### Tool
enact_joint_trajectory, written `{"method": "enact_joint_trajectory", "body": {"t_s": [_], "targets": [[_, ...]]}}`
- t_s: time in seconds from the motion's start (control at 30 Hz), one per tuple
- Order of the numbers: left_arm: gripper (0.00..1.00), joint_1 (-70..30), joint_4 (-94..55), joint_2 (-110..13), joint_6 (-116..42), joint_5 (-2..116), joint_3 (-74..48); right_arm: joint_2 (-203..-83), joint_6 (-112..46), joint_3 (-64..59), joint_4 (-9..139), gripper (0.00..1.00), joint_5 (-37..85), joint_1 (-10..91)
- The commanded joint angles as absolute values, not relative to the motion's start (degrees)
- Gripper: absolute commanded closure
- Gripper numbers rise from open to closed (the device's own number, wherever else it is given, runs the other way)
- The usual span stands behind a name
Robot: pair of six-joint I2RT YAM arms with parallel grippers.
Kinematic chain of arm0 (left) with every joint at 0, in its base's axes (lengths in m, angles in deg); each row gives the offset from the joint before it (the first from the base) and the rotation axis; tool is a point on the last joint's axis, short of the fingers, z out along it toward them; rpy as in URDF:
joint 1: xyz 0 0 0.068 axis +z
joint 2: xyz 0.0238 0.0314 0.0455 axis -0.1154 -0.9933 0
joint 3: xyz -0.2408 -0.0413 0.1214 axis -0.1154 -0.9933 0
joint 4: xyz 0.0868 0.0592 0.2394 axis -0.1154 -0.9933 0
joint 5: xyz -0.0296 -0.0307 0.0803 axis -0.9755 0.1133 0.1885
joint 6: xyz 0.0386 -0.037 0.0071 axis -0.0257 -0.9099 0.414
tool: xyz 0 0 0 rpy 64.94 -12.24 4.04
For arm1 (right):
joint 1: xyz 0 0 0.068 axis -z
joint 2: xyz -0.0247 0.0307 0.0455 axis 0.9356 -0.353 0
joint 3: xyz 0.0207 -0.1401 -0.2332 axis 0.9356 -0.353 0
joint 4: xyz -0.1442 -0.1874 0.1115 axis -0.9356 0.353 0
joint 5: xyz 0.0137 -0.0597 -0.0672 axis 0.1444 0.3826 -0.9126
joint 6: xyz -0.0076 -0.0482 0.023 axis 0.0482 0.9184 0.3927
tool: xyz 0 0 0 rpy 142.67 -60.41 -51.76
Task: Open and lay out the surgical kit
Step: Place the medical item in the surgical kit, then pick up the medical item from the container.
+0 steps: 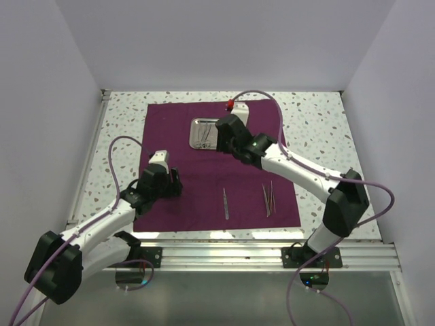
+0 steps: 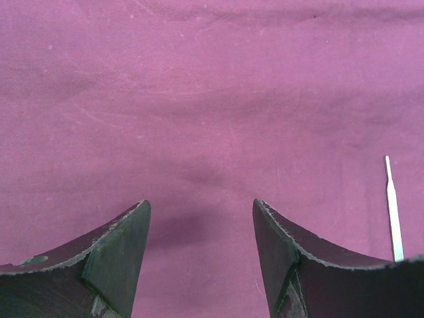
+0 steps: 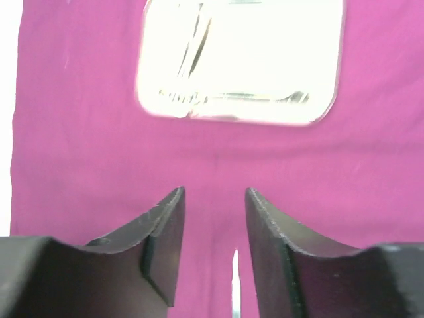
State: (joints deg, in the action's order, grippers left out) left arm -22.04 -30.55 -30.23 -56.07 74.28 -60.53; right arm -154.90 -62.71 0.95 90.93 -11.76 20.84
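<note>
Currently the left claw (image 2: 201, 205) hangs open and empty just above the purple cloth (image 2: 199, 99), which lies unfolded and flat. One thin silver instrument (image 2: 392, 209) rests off to its right. The right claw (image 3: 214, 192) is open too, aimed at the steel tray (image 3: 285, 59) just ahead, probably to fetch the tray instruments (image 3: 195, 40) lying inside. Only the overhead view shows the whole layout, including slim silver pieces (image 1: 269, 198) set out on the cloth behind the right claw. Only the wrist views show the finger gaps clearly.
</note>
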Motion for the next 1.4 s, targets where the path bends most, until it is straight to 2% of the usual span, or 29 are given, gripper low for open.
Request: {"method": "enact_joint_trajectory", "body": {"t_s": [0.0,0.17,0.3,0.5,0.8,1.17,1.27,1.37], "targets": [[0.33,-22.5,-27.7,-29.5,-55.8,74.8,-60.4,-160.2,-58.5,5.6,91.3,0.56,-13.5,26.5],[0.33,-22.6,-27.6,-29.7,-55.7,74.6,-60.4,-169.4,-55.1,15.6,91.2,0.57,-12.0,32.7],[0.33,-22.6,-27.7,-29.8,-55.6,74.7,-60.2,-179.6,-53.4,26.1,94.0,0.67,-9.4,36.1],[0.33,-22.6,-27.7,-29.8,-55.6,75.0,-60.1,-193.2,-51.7,40.7,98.3,0.69,-9.7,38.6],[0.33,-22.6,-27.1,-31.6,-55.4,74.8,-59.9,-204.1,-50.4,49.3,100.5,0.7,-9.6,41.1],[0.33,-22.6,-27.0,-33.4,-55.3,75.5,-59.5,-209.8,-50.3,52.5,100.7,0.69,-9.0,41.8],[0.33,-22.6,-27.0,-33.9,-55.3,75.6,-59.3,-210.1,-50.3,51.8,100.7,0.73,-8.8,42.2],[0.33,-22.6,-27.0,-34.3,-55.3,75.8,-59.2,-210.0,-50.5,50.2,100.0,0.82,-8.4,42.5]]}}
